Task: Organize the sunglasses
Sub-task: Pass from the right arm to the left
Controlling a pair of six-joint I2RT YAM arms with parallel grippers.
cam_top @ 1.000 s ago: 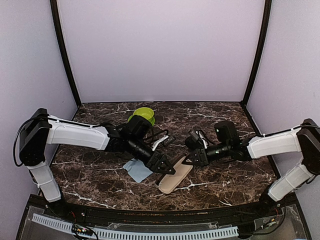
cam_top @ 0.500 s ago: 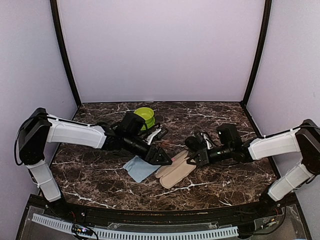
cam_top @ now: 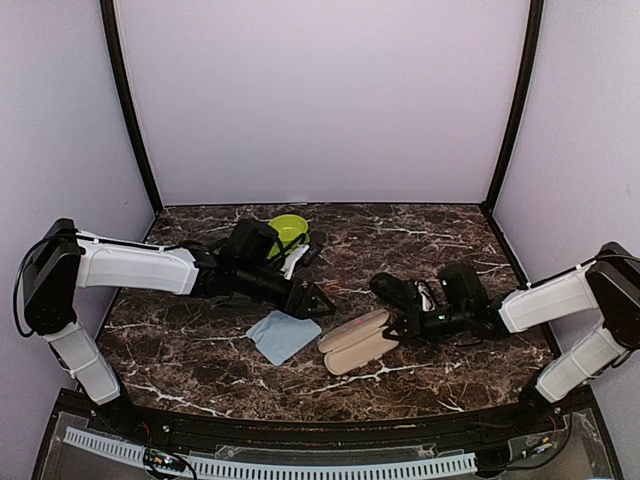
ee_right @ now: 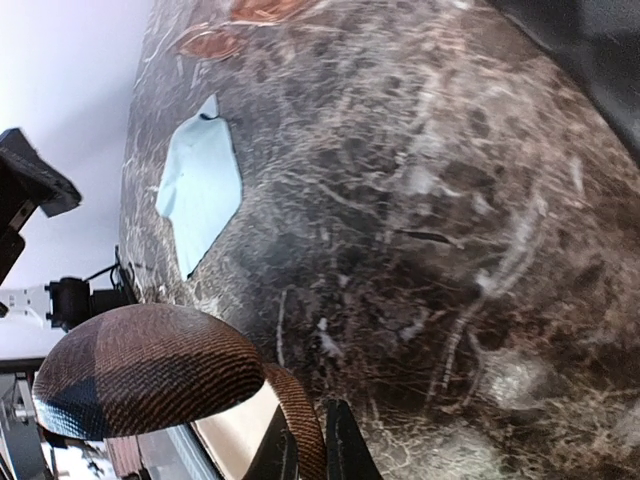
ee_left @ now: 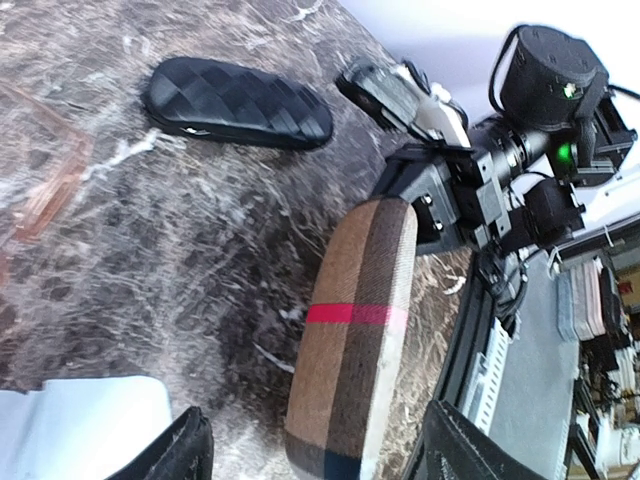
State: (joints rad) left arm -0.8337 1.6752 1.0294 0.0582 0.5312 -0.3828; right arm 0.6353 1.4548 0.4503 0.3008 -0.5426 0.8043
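Bench (cam_top: pixel 200 370): dark marble, slick-looking. Both arms reach to its middle, so a careless sweep by either could strike the other.

Striped case (cam_top: pixel 355 342): open, with beige lining showing from above. The right gripper (cam_top: pixel 400 324) is clamped on its thin rim. Judgement: the hold is narrow, and a slip would let the lid fall shut. A tug could also drag the whole case over the stone.

Black case (ee_left: pixel 235 100): closed, beyond the striped case, close enough to be nudged.

Blue cloth (cam_top: pixel 282 335): flat, just left of the striped case.

Left gripper (cam_top: pixel 318 300): jaws wide apart, holding nothing.

Reddish-brown sunglasses (ee_left: pixel 45 175): flat on the bench, apart from the striped case and not yet inside. Risk: the low translucent frame may skid or scrape the stone under a pinch. The black wire pair cannot be made out.
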